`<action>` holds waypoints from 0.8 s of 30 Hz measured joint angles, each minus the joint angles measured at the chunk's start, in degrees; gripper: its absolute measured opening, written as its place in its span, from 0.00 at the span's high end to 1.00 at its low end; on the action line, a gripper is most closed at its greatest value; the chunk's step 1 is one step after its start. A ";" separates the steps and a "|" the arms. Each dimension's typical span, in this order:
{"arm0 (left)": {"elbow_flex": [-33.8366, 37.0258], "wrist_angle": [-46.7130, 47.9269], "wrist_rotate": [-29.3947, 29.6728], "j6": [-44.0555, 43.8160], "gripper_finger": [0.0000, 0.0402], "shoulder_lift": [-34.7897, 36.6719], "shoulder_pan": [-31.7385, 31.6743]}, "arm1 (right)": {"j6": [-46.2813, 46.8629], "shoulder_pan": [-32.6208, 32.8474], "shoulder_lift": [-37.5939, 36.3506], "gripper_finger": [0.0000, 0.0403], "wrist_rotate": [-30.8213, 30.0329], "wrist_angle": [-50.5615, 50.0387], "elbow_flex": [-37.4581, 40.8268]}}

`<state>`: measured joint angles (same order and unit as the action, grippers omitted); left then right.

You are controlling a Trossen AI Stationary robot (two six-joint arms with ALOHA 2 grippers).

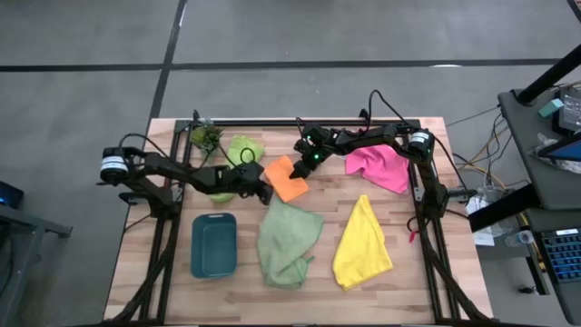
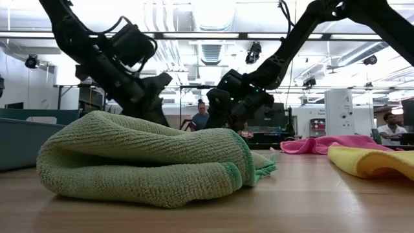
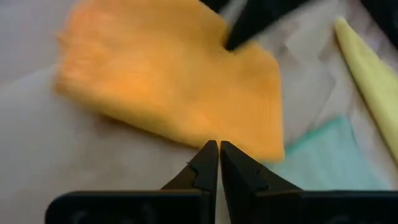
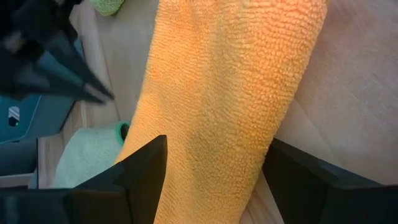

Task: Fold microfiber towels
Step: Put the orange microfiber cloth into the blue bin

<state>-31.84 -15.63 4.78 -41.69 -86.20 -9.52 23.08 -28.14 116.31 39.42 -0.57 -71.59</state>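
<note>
The orange towel [image 1: 289,179] lies folded flat on the table's middle, toward the far side. My left gripper [image 3: 217,149], shut, has its tips at the towel's left edge [image 1: 266,191]. My right gripper [image 4: 217,142] is open over the towel's right edge, one finger on each side of it. The sage green towel [image 1: 289,241] lies crumpled in front, the yellow one [image 1: 363,243] to its right, the pink one [image 1: 379,166] at the far right and the lime green one [image 1: 243,150] at the far left. My left gripper's shut fingertips [image 3: 211,155] stand slanting down at the orange towel's edge [image 3: 205,134]; I cannot tell whether they touch it. My right gripper's fingers [image 4: 146,165] straddle the towel's right edge, slanting down from the far right; I cannot tell whether they touch it.
A teal tray [image 1: 214,245] sits at the near left and a small potted plant [image 1: 205,136] at the far left corner. In the low view the sage towel [image 2: 149,162] fills the foreground. Bare wood shows along the near edge and between the towels.
</note>
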 joint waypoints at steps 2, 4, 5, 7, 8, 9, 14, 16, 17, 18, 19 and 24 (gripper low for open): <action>-0.07 -3.81 0.10 1.67 0.97 -1.30 0.09 | 0.11 0.00 0.00 0.40 0.00 0.30 0.02; -0.34 -7.47 2.15 1.97 0.96 -3.44 -0.13 | 0.10 0.00 0.02 0.40 0.00 0.45 0.02; -0.48 -8.59 3.08 1.98 0.95 -4.96 -0.27 | 0.10 0.00 0.02 0.40 0.00 0.49 0.02; -0.53 -9.47 3.43 1.98 0.95 -7.93 -0.57 | 0.10 0.00 0.02 0.40 0.01 0.55 0.02; -0.69 -9.96 3.45 1.99 0.95 -9.27 -0.57 | 0.10 0.00 0.02 0.40 0.02 0.61 0.02; -0.97 -10.47 3.45 2.05 0.95 -10.28 -0.63 | 0.12 0.00 0.02 0.40 0.02 0.66 0.02; -2.07 -12.60 3.72 2.10 0.95 -14.12 -0.68 | 0.28 0.01 0.02 0.40 0.02 0.96 0.02; -2.18 -14.93 3.78 2.13 0.95 -15.67 -0.71 | 0.32 0.10 0.02 0.40 0.00 1.11 0.02; -2.16 -16.48 3.79 2.12 0.95 -16.44 -0.72 | 0.35 0.14 0.02 0.40 0.00 1.19 0.02; -2.16 -17.64 3.82 2.12 0.95 -17.11 -0.72 | 0.39 0.26 0.02 0.40 0.00 1.26 0.02; -2.16 -18.57 3.80 2.10 0.95 -17.67 -0.70 | 0.33 0.36 0.02 0.40 -0.08 1.28 0.02; -2.23 -19.44 3.82 2.07 0.95 -18.81 -0.72 | -0.18 0.44 0.02 0.40 0.49 1.17 0.02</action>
<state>-34.06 -35.07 8.60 -39.62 -105.01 -10.24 22.89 -27.70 116.33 39.91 0.60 -71.57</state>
